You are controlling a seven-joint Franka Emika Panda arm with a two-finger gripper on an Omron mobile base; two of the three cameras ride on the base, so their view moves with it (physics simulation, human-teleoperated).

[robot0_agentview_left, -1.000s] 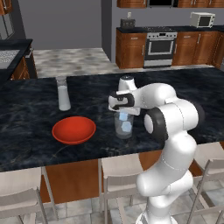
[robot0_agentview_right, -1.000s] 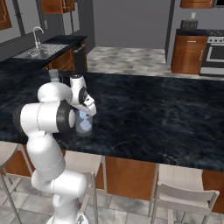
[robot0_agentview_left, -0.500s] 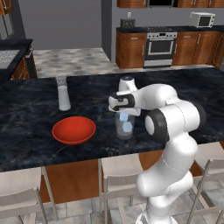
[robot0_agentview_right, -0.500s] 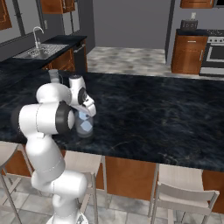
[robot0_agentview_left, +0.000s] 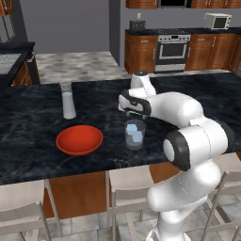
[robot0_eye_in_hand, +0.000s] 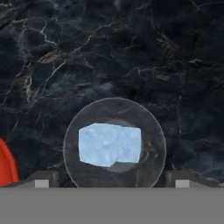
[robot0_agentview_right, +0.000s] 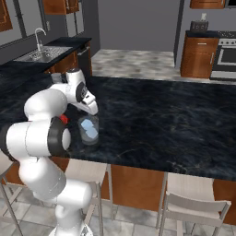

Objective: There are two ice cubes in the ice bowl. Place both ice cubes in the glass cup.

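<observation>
Change: since one second ago the arm has risen up off the cup, the jaws are now spread wide, and both ice cubes lie inside the glass cup.
Gripper: gripper (robot0_eye_in_hand: 112, 177) hangs straight above the glass cup, pointing down; in the hand view its two finger tips (robot0_eye_in_hand: 42, 180) stand far apart, one at each side of the rim, with nothing between them, so the jaws are released.
Ice cubes: ice cubes (robot0_eye_in_hand: 109, 144) lie directly under the jaws, touching each other, one partly on top of the other, inside the cup; in the left base view they are seen through the wall as one on top of the other (robot0_agentview_left: 135, 133).
Glass cup: glass cup (robot0_agentview_left: 135, 135) stands upright on the counter, just below the jaws and centred between them; the right base view shows it (robot0_agentview_right: 88, 130) under the white hand.
Ice bowl: ice bowl (robot0_agentview_left: 79, 140) sits on the counter, near the cup, on the side of the one finger tip; a red edge of it (robot0_eye_in_hand: 6, 164) comes into the hand view.
Tall glass: tall glass (robot0_agentview_left: 68, 100) with white contents stands farther from the jaws, beyond the bowl.
Counter: counter (robot0_agentview_left: 42, 113) of dark marble carries all these things.
</observation>
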